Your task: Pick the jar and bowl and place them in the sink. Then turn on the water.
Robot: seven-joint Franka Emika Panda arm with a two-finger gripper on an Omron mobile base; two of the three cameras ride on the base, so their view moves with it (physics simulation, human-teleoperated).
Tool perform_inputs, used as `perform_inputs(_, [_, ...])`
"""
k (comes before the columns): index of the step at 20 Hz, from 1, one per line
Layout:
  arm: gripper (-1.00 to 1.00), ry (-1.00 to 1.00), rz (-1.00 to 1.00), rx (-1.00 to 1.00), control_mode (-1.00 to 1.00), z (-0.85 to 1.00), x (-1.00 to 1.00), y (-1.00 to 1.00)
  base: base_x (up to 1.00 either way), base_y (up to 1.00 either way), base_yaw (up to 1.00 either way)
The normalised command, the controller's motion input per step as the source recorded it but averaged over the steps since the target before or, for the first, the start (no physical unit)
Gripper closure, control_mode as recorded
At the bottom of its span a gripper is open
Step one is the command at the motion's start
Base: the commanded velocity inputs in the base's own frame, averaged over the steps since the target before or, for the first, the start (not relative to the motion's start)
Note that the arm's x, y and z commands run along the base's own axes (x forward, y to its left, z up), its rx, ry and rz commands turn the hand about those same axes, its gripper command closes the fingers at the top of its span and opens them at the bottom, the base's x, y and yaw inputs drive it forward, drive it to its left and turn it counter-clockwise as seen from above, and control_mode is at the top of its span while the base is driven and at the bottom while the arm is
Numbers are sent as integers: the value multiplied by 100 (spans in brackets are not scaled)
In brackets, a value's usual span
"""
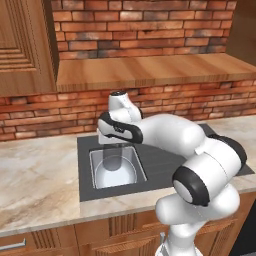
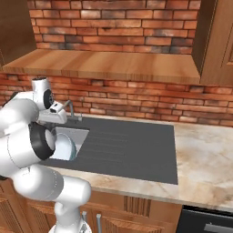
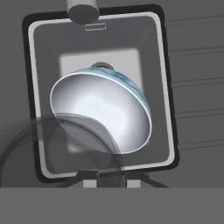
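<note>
My gripper (image 1: pixel 115 146) hangs over the sink (image 1: pixel 92 159) and is shut on the jar (image 1: pixel 114 156), a translucent grey cylinder held upright just above the basin. In the hand view the jar (image 3: pixel 61 146) spreads as a see-through grey ring in front of my gripper (image 3: pixel 111 179). The pale blue-white bowl (image 1: pixel 116 175) lies tilted inside the basin, below the jar; it also appears as the bowl (image 3: pixel 105 111) within the sink (image 3: pixel 168 87) and as the bowl (image 2: pixel 66 148). The grey faucet (image 2: pixel 70 106) stands at the basin's back edge, and no water is in view at it.
A dark grey ribbed surround (image 2: pixel 127 145) stretches right of the basin. Marble counter (image 1: pixel 35 175) lies on both sides. A wooden shelf (image 1: pixel 150 67) and the brick wall (image 1: pixel 150 20) rise behind the sink, and my own arm (image 1: pixel 200 165) bulks to the right.
</note>
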Motion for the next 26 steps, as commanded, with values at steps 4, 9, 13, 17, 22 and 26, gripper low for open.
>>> perform_inputs(4, [100, 0, 0, 0, -100, -26, 0, 11, 0, 0, 0])
perform_inputs(9, [100, 0, 0, 0, -100, -27, 0, 10, 0, 0, 0])
perform_inputs(13, [100, 0, 0, 0, -100, -23, 1, 7, 0, 0, 0])
perform_inputs(17, [100, -1, 0, 0, -100, -29, 2, 1, 0, 0, 0])
perform_inputs(22, [100, -1, 0, 0, -100, -25, 6, 0, 0, 0, 0])
perform_inputs(26, [100, -1, 0, 0, -100, -24, 7, 1, 0, 0, 0])
